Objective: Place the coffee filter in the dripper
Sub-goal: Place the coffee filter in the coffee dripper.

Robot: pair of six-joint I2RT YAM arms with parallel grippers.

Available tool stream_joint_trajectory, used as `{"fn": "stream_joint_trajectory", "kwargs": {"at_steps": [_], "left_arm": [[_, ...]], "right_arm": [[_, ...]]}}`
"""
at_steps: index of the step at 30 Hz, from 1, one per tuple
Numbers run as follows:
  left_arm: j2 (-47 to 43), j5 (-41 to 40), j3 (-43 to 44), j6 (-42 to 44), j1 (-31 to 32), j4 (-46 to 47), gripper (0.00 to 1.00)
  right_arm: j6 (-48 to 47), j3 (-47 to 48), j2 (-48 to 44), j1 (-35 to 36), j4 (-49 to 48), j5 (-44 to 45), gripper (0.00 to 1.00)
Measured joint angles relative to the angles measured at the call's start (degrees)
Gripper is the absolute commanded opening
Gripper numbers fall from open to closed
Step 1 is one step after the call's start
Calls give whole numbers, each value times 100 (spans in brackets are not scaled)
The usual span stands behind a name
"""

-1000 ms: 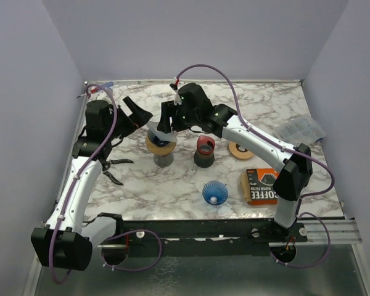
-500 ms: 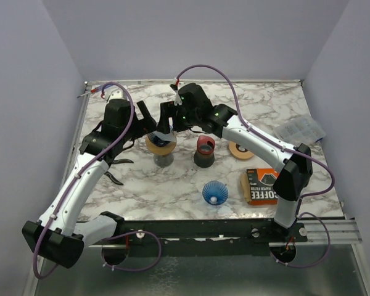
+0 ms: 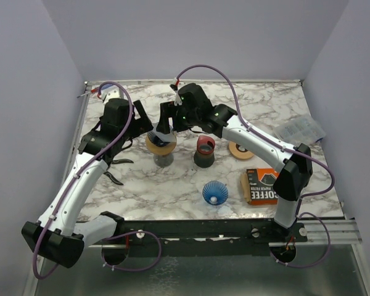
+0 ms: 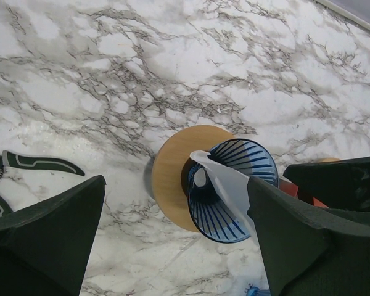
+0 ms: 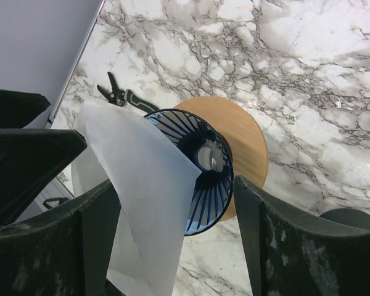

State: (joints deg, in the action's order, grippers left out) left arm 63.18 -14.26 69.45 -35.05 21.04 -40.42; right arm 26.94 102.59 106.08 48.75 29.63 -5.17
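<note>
A blue ribbed dripper (image 3: 161, 139) sits on a wooden ring on a glass stand at mid-table. It also shows in the left wrist view (image 4: 246, 169) and the right wrist view (image 5: 213, 179). A white folded paper filter (image 5: 139, 197) stands with its tip inside the dripper and leans out over the rim; it also shows in the left wrist view (image 4: 231, 185). My left gripper (image 3: 145, 120) (image 4: 176, 184) is open, its jaws either side of the dripper. My right gripper (image 3: 166, 122) (image 5: 176, 185) is open, and the filter rests against one of its fingers (image 5: 55, 246).
A second blue dripper (image 3: 214, 192) lies near the front. A red-and-black cup (image 3: 204, 151), a wooden disc (image 3: 240, 150), a coffee filter box (image 3: 259, 185) and a plastic bag (image 3: 301, 129) sit to the right. Black pliers (image 3: 114, 169) lie on the left.
My left arm has turned its gripper a little, and its open jaws now hang over the dripper. The right arm has stayed over the dripper.
</note>
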Motion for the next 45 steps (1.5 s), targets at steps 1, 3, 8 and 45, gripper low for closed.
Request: {"fn": "stream_joint_trajectory", "kwargs": {"at_steps": [1, 3, 8, 45], "left_arm": [[11, 13, 0, 2, 0, -2, 99], [44, 48, -2, 2, 0, 0, 99], [127, 203, -101, 13, 0, 31, 99], [236, 284, -341, 369, 0, 83, 99]], "right_arm": [[0, -2, 0, 0, 0, 2, 76], [0, 0, 0, 0, 0, 7, 76], [-2, 0, 0, 0, 0, 50, 78], [-103, 26, 114, -219, 291, 557, 78]]}}
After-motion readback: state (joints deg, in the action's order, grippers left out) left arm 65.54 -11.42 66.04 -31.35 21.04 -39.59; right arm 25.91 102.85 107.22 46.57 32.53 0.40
